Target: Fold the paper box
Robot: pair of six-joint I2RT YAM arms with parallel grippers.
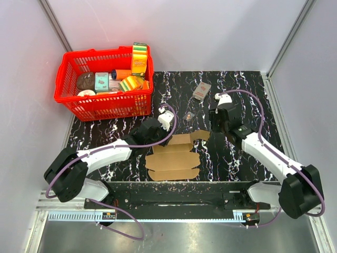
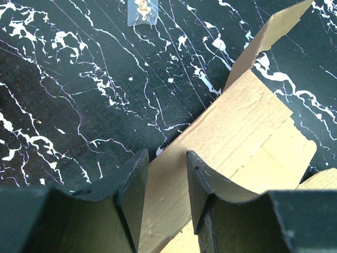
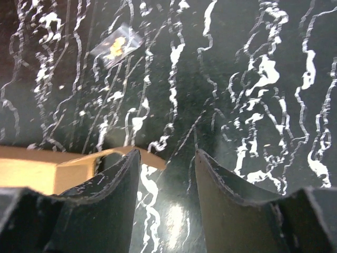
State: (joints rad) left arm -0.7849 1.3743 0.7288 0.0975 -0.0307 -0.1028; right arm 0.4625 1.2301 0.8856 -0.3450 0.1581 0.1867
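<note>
The paper box (image 1: 174, 158) is a brown cardboard sheet lying mostly flat near the table's front, with its far flaps (image 1: 194, 138) lifted. My left gripper (image 1: 164, 136) stands at the sheet's far left corner. In the left wrist view its fingers (image 2: 167, 155) are apart, and the face of the cardboard (image 2: 247, 121) fills the gap between them. My right gripper (image 1: 212, 128) is just right of the raised flap, open, with only table between its fingers (image 3: 168, 153). A flap's tip (image 3: 31, 171) pokes out behind its left finger.
A red basket (image 1: 102, 108) full of groceries stands at the back left. A small grey-and-red packet (image 1: 201, 91) lies at the back, and a tiny clear bag (image 1: 189, 115) (image 2: 143, 10) (image 3: 116, 46) lies just beyond the box.
</note>
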